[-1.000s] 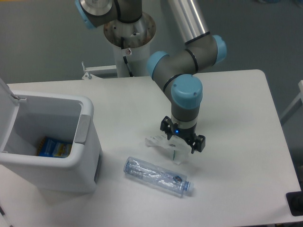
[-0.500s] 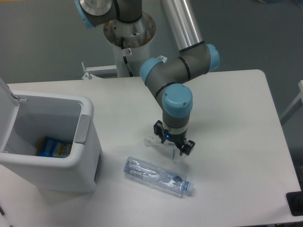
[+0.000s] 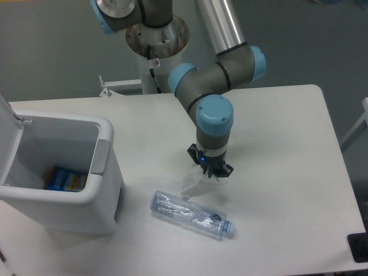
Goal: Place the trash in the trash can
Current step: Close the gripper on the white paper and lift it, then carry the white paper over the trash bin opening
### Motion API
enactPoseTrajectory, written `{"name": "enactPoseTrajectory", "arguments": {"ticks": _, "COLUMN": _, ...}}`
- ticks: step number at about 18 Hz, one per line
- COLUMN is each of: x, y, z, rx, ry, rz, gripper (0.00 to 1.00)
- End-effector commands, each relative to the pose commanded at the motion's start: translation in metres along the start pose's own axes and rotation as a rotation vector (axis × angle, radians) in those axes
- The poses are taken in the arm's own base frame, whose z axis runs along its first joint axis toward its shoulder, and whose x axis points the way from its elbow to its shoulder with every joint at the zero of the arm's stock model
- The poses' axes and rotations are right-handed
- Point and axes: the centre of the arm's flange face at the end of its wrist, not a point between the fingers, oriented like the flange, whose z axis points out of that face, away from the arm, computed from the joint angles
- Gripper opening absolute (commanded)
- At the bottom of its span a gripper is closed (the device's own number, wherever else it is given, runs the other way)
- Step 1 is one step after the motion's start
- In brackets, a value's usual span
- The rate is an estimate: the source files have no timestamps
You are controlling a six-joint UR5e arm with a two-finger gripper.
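Note:
The crumpled clear plastic wrapper (image 3: 189,180) hangs tilted at the left side of my gripper (image 3: 208,174), whose fingers are shut on its edge just above the table. In front of it lies the crushed clear bluish plastic bottle (image 3: 191,214) on its side, neck pointing right, apart from the gripper. The white-grey trash can (image 3: 104,150) stands at the left with its lid (image 3: 8,118) swung open, well left of the gripper.
A blue packet (image 3: 65,179) lies at the bottom of the trash can. The arm's base column (image 3: 156,43) rises at the table's far edge. A dark object (image 3: 359,247) sits at the front right corner.
The gripper shifted left over the wrapper and its fingers went from spread wide to shut. The wrapper turned from lying flat to hanging tilted at the fingers. The bottle stayed put.

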Motion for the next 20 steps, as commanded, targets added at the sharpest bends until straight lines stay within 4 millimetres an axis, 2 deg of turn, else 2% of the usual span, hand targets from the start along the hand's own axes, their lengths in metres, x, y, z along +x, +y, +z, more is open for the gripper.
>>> {"name": "enactPoseTrajectory", "arguments": {"ticks": 6, "x": -0.012, "y": -0.004, "z": -0.025, "rx": -0.015, "ry": 0.035, "rz": -0.006, "gripper": 0.00}}
{"name": "enactPoseTrajectory", "arguments": {"ticks": 8, "x": -0.016, "y": 0.000, "z": -0.027, "rx": -0.014, "ry": 0.039, "rz": -0.015, "gripper": 0.00}}
{"name": "enactPoseTrajectory", "arguments": {"ticks": 13, "x": -0.026, "y": 0.002, "z": -0.047, "rx": 0.008, "ry": 0.004, "rz": -0.054, "gripper": 0.00}}
{"name": "enactPoseTrajectory", "arguments": {"ticks": 15, "x": -0.036, "y": -0.007, "z": -0.058, "rx": 0.060, "ry": -0.001, "rz": -0.163, "gripper": 0.00}}
{"name": "enactPoseTrajectory", "arguments": {"ticks": 18, "x": -0.049, "y": -0.031, "z": -0.074, "rx": 0.227, "ry": 0.063, "rz": -0.282, "gripper": 0.00}}
{"name": "enactPoseTrajectory", "arguments": {"ticks": 20, "x": -0.057, "y": -0.028, "z": -0.087, "rx": 0.340, "ry": 0.123, "rz": -0.358, "gripper": 0.00}}
